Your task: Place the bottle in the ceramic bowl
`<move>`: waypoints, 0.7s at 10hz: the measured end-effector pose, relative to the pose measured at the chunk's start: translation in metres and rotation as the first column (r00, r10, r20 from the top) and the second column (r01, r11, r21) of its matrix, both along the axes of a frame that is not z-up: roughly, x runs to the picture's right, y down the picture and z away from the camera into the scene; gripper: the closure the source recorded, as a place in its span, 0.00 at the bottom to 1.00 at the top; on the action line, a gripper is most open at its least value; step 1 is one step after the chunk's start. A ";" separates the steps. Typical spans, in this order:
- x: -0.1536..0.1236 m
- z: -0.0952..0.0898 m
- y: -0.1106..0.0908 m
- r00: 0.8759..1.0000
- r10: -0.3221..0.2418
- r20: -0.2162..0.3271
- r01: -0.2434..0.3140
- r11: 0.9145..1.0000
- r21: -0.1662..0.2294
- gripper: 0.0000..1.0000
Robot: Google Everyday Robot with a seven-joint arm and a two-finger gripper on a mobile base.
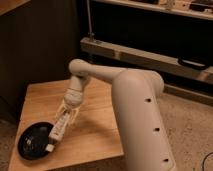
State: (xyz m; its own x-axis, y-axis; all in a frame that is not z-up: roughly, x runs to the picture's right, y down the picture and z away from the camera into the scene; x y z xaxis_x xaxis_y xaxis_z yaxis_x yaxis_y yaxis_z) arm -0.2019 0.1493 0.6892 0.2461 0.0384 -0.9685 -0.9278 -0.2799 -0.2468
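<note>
The ceramic bowl (34,141) is a shallow glossy black dish at the front left of the wooden table (95,135). The bottle (56,134) is slim and white, tilted with its cap pointing down-left, and hangs over the bowl's right rim. My gripper (66,115) is shut on the bottle's upper end, just right of and above the bowl. The bottle's cap end (50,148) is over the bowl's inside; I cannot tell whether it touches the dish.
My white arm (135,110) reaches in from the right across the table's back half. A metal shelf rail (150,57) runs behind the table. Speckled floor (192,130) lies to the right. The table's front edge is near the bowl.
</note>
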 end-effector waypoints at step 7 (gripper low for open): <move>-0.086 -0.015 0.009 0.992 -0.062 0.112 0.059 0.998 0.029 1.00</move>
State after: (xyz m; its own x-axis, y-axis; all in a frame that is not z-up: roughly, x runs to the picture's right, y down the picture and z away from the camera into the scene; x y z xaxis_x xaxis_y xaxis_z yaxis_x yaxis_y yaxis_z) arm -0.2877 0.1583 0.6746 0.3567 0.0449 -0.9331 -0.9085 -0.2162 -0.3577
